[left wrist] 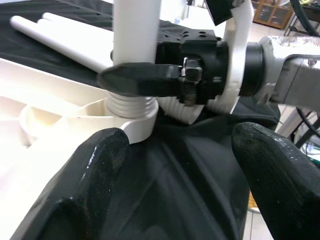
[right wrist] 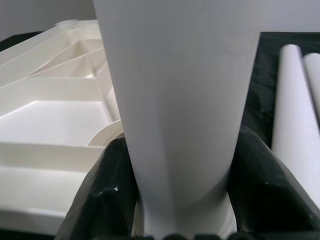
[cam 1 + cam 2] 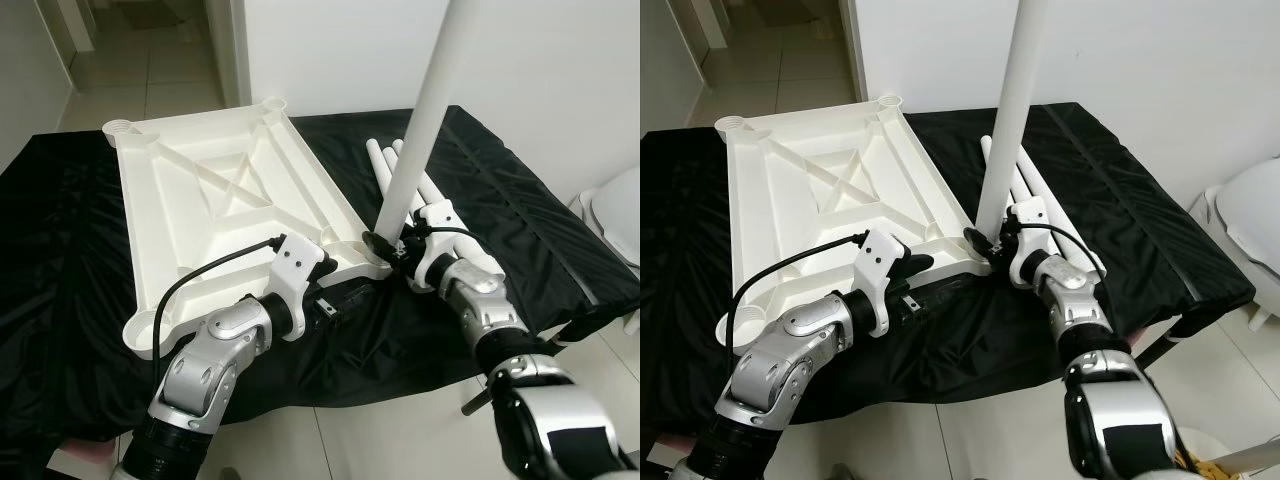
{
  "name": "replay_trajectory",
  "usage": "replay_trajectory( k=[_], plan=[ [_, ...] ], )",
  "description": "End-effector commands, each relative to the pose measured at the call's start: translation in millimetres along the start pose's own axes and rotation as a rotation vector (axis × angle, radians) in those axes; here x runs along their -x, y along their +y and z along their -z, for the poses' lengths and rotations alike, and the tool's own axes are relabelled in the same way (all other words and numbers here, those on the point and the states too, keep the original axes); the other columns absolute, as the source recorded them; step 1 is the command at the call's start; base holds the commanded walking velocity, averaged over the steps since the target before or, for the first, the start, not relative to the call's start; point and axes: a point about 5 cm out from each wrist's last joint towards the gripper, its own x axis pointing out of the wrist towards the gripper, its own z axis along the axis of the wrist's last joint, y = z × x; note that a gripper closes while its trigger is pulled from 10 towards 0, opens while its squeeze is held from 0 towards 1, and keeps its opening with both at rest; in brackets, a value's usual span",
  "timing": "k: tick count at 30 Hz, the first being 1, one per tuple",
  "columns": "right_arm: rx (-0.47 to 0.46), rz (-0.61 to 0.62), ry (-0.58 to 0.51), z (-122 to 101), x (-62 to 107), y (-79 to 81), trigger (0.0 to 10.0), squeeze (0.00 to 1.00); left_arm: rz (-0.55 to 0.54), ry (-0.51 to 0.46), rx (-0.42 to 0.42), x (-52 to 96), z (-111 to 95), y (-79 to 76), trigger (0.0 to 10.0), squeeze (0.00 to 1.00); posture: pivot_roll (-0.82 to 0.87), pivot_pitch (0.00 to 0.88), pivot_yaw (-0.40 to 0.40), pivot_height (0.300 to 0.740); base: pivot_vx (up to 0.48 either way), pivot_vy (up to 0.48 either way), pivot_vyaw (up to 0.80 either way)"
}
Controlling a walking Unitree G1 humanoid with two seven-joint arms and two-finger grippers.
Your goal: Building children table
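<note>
A table (image 3: 80, 250) draped in black cloth carries the parts. The largest is the white tabletop (image 3: 215, 200), lying upside down so that its ribbed underside and corner sockets face up; it runs from the far left corner of the table toward the near edge. A white leg (image 3: 425, 120) stands nearly upright in the corner socket (image 1: 135, 122) nearest the robot's right, its threaded end visible just above the socket rim, which suggests the leg is being screwed in and is not yet fully seated. Spare legs (image 3: 385, 165) lie flat on the cloth behind it, toward the table's far right, kept within reach for the remaining sockets.

The right end effector (image 3: 392, 243) has its two fingers closed around the base of the upright leg, low down where a turn would transmit best. The left end effector (image 1: 180, 175) rests at the near edge of the tabletop beside that corner, its fingers spread apart and holding nothing, probably placed to steady the panel against the twisting.
</note>
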Motion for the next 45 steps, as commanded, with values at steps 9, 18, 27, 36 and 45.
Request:
replay_trajectory(
  k=[9,18,27,36,45],
  plan=[
    [-0.097,0.210,-0.029,-4,-13.9,22.9,0.0,0.00,-0.030,0.012,-0.002,-0.5,1,0.5,10.0,0.00,-0.06,0.045,-0.007,0.740,0.000,0.000,0.00],
    [-0.153,0.386,-0.041,-9,-21.8,40.3,0.0,0.00,-0.023,0.015,-0.003,-1.0,2,-0.2,10.0,0.00,-0.06,0.036,-0.008,0.740,0.000,0.000,0.00],
    [-0.277,0.496,-0.058,-17,-33.1,69.7,0.0,0.00,-0.009,0.017,-0.002,-2.6,3,-3.5,10.0,0.00,-0.05,0.023,-0.017,0.740,0.000,0.000,0.00],
    [-0.251,0.468,-0.037,-18,-33.2,78.7,5.9,0.00,-0.006,0.020,-0.001,-2.4,4,-4.4,10.0,0.00,-0.05,0.015,-0.020,0.740,0.000,0.000,0.00],
    [-0.251,0.431,-0.080,-21,-24.2,66.7,10.0,1.00,-0.009,0.022,-0.005,-2.0,5,-3.7,10.0,0.00,-0.05,0.007,-0.021,0.740,0.000,0.000,0.00]
  ],
)
